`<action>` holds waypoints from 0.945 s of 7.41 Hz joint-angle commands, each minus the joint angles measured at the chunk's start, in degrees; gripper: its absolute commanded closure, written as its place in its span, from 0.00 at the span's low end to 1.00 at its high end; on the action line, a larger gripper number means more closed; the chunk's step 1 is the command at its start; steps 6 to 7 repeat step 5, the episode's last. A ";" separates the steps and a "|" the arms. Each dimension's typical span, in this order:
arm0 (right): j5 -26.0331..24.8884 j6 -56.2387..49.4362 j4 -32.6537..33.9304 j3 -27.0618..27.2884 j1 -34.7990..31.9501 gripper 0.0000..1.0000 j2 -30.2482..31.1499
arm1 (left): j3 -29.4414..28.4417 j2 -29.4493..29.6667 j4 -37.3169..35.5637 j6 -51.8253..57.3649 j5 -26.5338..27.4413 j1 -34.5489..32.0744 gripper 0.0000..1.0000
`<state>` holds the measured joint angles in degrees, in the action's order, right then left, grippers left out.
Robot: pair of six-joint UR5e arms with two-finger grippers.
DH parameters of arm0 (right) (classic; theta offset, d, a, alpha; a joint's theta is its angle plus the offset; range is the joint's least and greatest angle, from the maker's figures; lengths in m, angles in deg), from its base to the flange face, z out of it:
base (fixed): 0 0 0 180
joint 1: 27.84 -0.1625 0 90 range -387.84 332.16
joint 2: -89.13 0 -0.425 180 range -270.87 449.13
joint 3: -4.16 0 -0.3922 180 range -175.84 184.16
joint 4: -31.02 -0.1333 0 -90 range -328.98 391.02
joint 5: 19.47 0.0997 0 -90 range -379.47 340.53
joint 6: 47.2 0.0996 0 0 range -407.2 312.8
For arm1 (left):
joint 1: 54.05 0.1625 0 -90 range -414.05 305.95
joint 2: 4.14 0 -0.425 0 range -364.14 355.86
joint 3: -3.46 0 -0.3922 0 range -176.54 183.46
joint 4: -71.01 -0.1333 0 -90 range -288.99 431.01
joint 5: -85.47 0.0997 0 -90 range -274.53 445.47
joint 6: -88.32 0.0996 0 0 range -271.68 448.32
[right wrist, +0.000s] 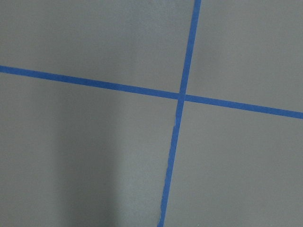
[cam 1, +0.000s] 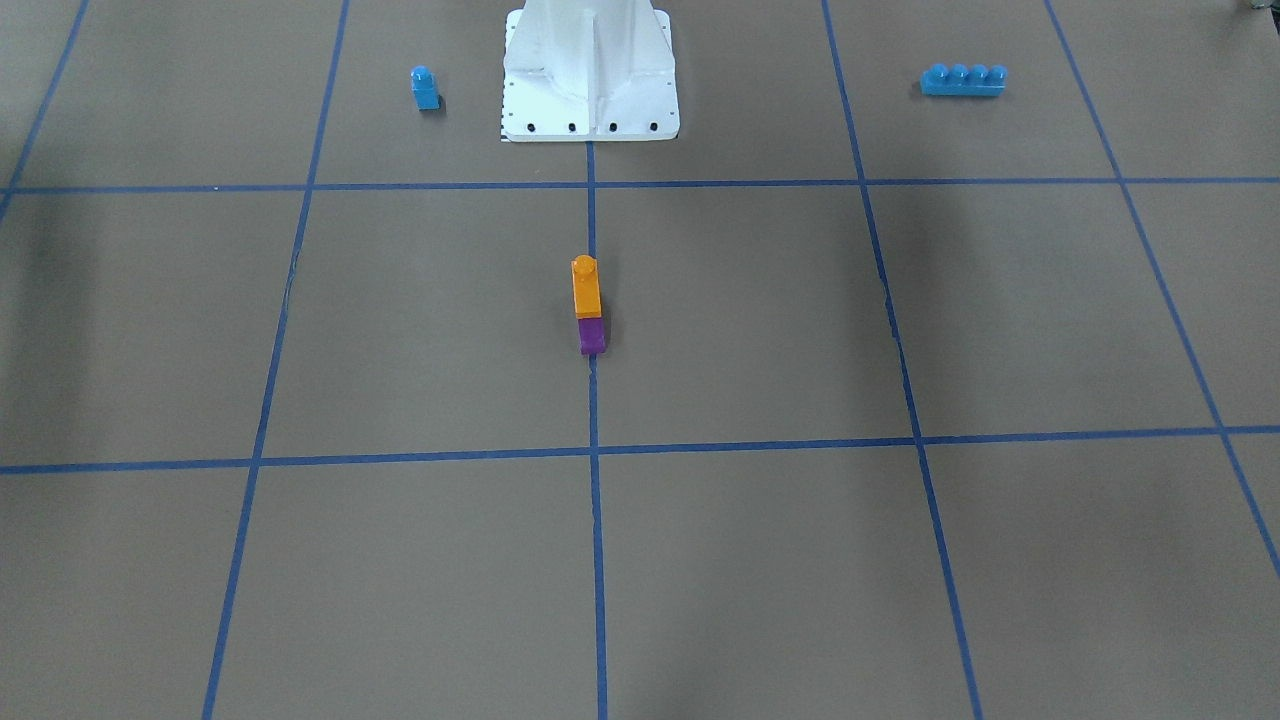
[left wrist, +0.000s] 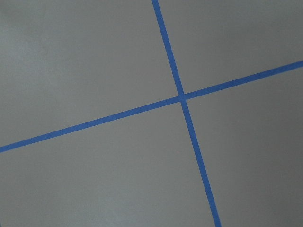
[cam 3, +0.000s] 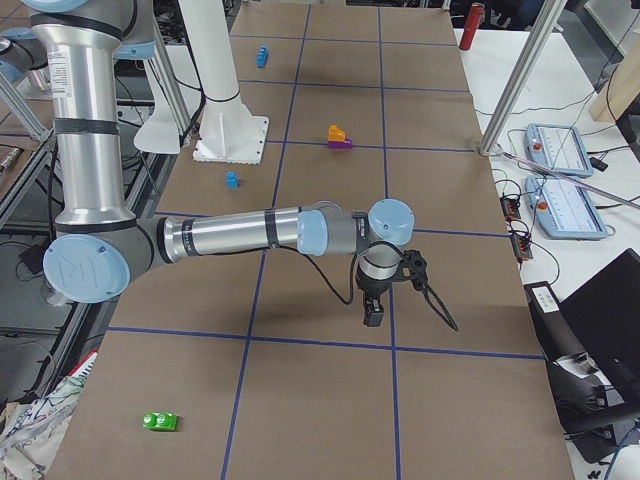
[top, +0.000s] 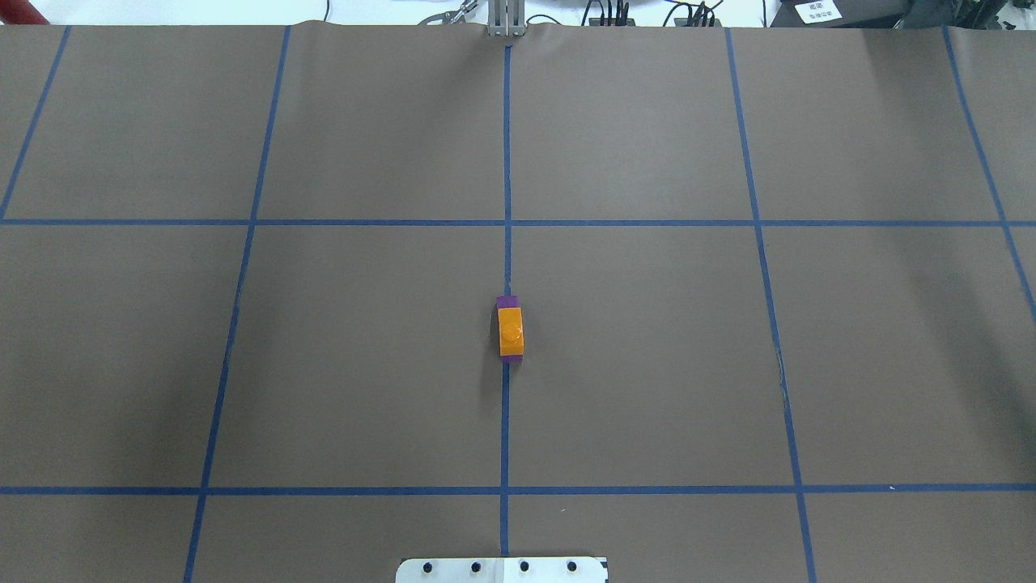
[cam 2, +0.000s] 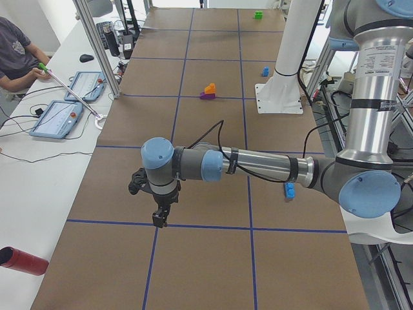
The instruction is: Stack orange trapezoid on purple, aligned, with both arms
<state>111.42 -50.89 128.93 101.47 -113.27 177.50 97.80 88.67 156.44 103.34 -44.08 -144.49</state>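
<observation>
2 arms reach out over the bench point(cam 1: 400, 330), each bent at the elbow with its wrist turned down. The left arm point(cam 2: 258, 166) ends in the left gripper point(cam 2: 159, 218), which hangs high above the bench. The right arm point(cam 3: 235, 235) ends in the right gripper point(cam 3: 373, 316), which also points down. Both grippers show only from the side, so I cannot tell if the fingers are apart or together. They seem to hold nothing. The orange trapezoid point(cam 1: 586, 290) sits on top of the purple point(cam 1: 592, 336) in the middle of the bench, well apart from both grippers. From above, a purple edge peeks out at the far end.
</observation>
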 commanded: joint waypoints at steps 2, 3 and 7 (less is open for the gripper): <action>0.77 0.08 0.00 0.07 0.00 0.00 0.04 | 0.84 0.61 0.70 -0.09 0.26 0.27 0.00; 0.86 0.08 0.00 -0.01 0.00 0.00 0.04 | 0.59 0.61 2.27 -0.09 0.09 0.45 0.00; 0.86 0.17 0.00 -0.01 0.00 0.00 -0.05 | 0.41 0.26 2.72 0.00 -0.08 0.53 0.00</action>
